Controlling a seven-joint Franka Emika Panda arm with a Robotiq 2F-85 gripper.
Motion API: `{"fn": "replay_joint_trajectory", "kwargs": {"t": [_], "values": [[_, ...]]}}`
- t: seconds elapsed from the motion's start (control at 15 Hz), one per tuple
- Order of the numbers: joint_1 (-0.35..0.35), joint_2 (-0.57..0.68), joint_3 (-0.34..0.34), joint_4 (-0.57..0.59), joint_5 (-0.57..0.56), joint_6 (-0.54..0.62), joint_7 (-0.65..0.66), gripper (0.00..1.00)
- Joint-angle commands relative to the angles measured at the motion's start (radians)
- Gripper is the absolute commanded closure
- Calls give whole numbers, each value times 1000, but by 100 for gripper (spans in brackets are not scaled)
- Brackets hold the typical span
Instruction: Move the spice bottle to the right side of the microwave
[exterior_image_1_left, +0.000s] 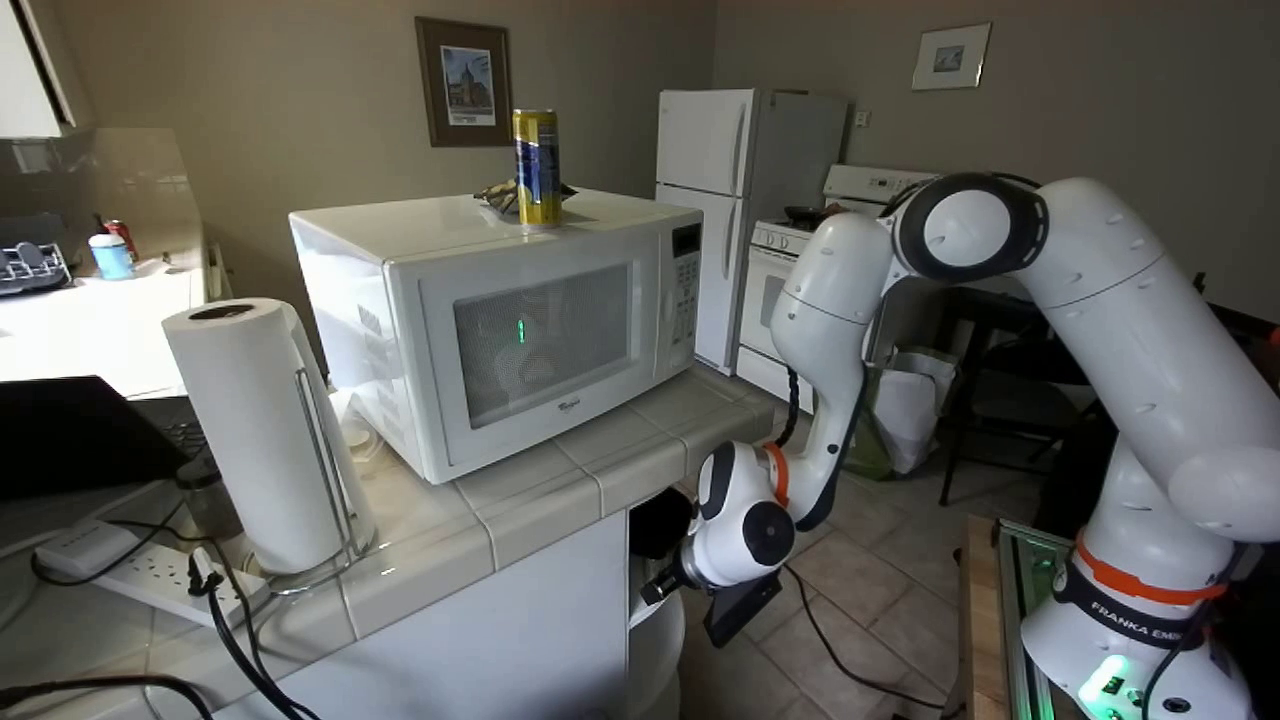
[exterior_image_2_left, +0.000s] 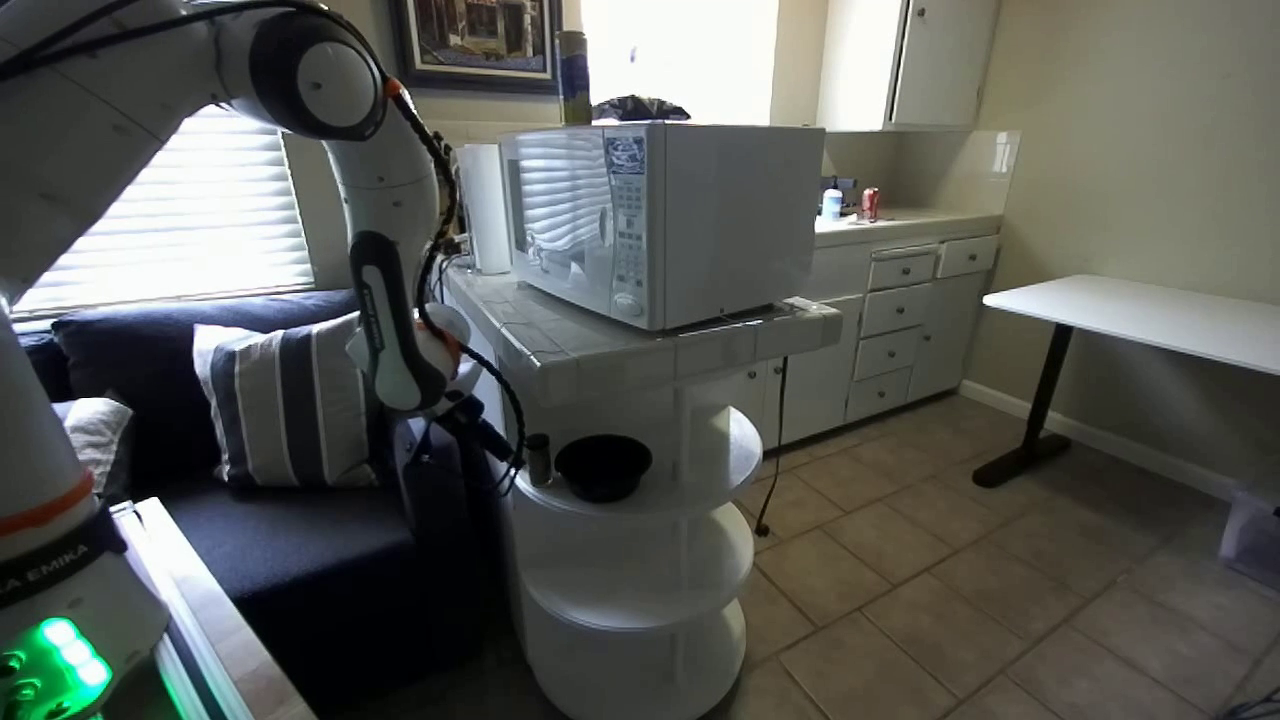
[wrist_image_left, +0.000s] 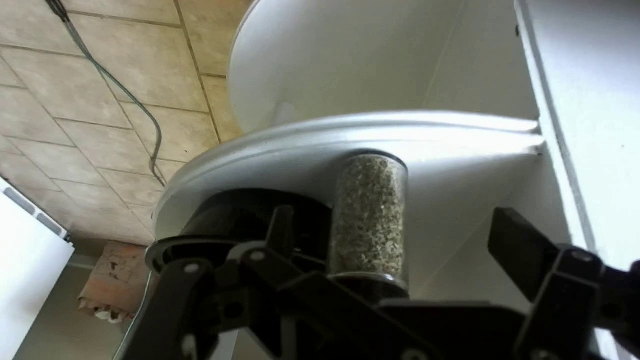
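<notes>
In the wrist view the spice bottle (wrist_image_left: 369, 215), a clear jar of greenish flakes, stands on a white curved shelf (wrist_image_left: 465, 132) and shows cap-down; the end effector (wrist_image_left: 392, 215) covers part of its dark cap. The jaws are wide apart, the bottle between them in this view with a gap on either side; how deep the fingertips reach relative to it I cannot tell. One finger partly hides the black bowl (wrist_image_left: 235, 215).

In an exterior view the microwave (exterior_image_1_left: 510, 345) sits on the tiled bench (exterior_image_1_left: 560, 470). On its top a yellow-and-blue can (exterior_image_1_left: 537, 175) blocks part of a crumpled packet (exterior_image_1_left: 497, 196). A paper towel roll (exterior_image_1_left: 250, 440) covers part of a murky jar-like object (exterior_image_1_left: 208, 500), and a dark laptop (exterior_image_1_left: 80, 435) is cut by the left edge. The end effector is small and dark below the bench corner, its opening unreadable; the bottle cannot be made out.

In an exterior view with a sofa (exterior_image_2_left: 270, 560), the bottle stands upright on the top shelf, lower than the bench and the microwave, just beside the bowl; whether they touch is unclear. A black cable (exterior_image_2_left: 448, 185) crosses near the end effector, which blurs into the dark background. The robot arm (exterior_image_2_left: 100, 110) runs off the left edge, and a framed picture (exterior_image_2_left: 478, 35) is cut by the top edge.
</notes>
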Motion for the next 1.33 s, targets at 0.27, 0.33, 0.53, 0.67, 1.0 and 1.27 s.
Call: {"fn": "replay_joint_trajectory", "kwargs": {"t": [0.27,0.33,0.53,0.67,1.0,1.27], "values": [[10,98,-15,90,-169,-89,183,0],[8,105,-14,93,-182,-99,199,0],[9,121,-15,106,-215,-135,239,27],[9,124,-16,107,-211,-149,247,42],[4,102,-12,84,-156,-134,225,77],[1,45,-3,26,-78,-93,171,77]]}}
